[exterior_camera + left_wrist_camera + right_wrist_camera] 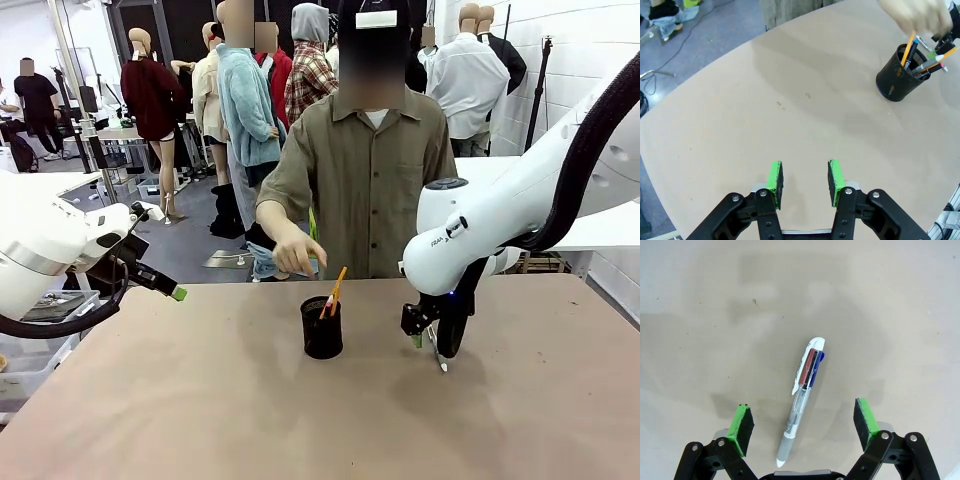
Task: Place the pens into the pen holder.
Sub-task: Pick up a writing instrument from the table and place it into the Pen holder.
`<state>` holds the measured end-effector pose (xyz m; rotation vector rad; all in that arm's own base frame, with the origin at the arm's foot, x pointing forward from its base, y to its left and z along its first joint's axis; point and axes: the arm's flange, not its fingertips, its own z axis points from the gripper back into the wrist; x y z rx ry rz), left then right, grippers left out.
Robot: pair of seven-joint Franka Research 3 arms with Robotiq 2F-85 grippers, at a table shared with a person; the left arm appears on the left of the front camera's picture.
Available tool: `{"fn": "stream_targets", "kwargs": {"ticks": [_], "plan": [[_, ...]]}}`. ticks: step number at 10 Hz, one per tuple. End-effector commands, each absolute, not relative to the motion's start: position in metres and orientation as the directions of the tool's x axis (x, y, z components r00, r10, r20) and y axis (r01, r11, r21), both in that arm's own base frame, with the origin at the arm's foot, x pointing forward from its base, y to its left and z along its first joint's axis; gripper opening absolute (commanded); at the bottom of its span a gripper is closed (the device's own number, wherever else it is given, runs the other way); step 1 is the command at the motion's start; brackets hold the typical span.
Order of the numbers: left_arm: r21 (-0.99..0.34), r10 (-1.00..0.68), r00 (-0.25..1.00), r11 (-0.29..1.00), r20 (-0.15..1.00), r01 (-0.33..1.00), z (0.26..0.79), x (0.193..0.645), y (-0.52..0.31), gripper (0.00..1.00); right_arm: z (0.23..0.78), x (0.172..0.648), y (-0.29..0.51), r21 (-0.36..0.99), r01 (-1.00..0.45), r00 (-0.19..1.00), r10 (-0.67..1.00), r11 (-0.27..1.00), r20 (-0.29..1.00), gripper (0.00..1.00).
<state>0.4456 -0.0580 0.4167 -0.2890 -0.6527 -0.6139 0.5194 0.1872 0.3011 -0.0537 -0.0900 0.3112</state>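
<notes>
Right gripper spread wide, straddling 1 pen flat on table. Left gripper half-spread, empty. Holder has pens.

Our left gripper hovers well left of pen holder, fingers half apart, empty. Our right gripper points down just right of holder, fingers spread wide.

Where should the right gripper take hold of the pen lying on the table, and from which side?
Grip the pen on its slim clear barrel near mid-length, coming straight down from above. It lies flat on the table, and the open right gripper straddles it, one pad either side.
</notes>
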Motion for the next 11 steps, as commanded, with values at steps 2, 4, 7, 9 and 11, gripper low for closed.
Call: {"fn": "stream_targets", "kwargs": {"ticks": [2, 4, 7, 9, 11], "plan": [[-0.05, -0.442, 0.621, 0.788, 0.648, 0.614, 0.417, 0.4468, -0.0587, 0.49, 0.2896, 0.5246, 0.1875, -0.054, -0.271, 0.959, 0.275, 0.961, 0.068, 1.0], [-0.05, -0.442, 0.621, 0.788, 0.648, 0.614, 0.417, 0.4468, -0.0587, 0.49, 0.2895, 0.5228, 0.1877, -0.073, -0.273, 0.958, 0.278, 0.959, 0.069, 0.8], [-0.05, -0.442, 0.621, 0.788, 0.648, 0.614, 0.417, 0.4468, -0.0587, 0.49, 0.2894, 0.5217, 0.1883, -0.078, -0.263, 0.962, 0.268, 0.962, 0.058, 0.2], [-0.05, -0.442, 0.621, 0.788, 0.648, 0.614, 0.417, 0.4468, -0.0587, 0.49, 0.2895, 0.5214, 0.1881, -0.065, -0.263, 0.963, 0.266, 0.963, 0.048, 0.0], [-0.05, -0.442, 0.621, 0.788, 0.648, 0.614, 0.417, 0.4468, -0.0587, 0.49, 0.2932, 0.5201, 0.1867, -0.069, -0.257, 0.965, 0.26, 0.964, 0.039, 0.0]]}}
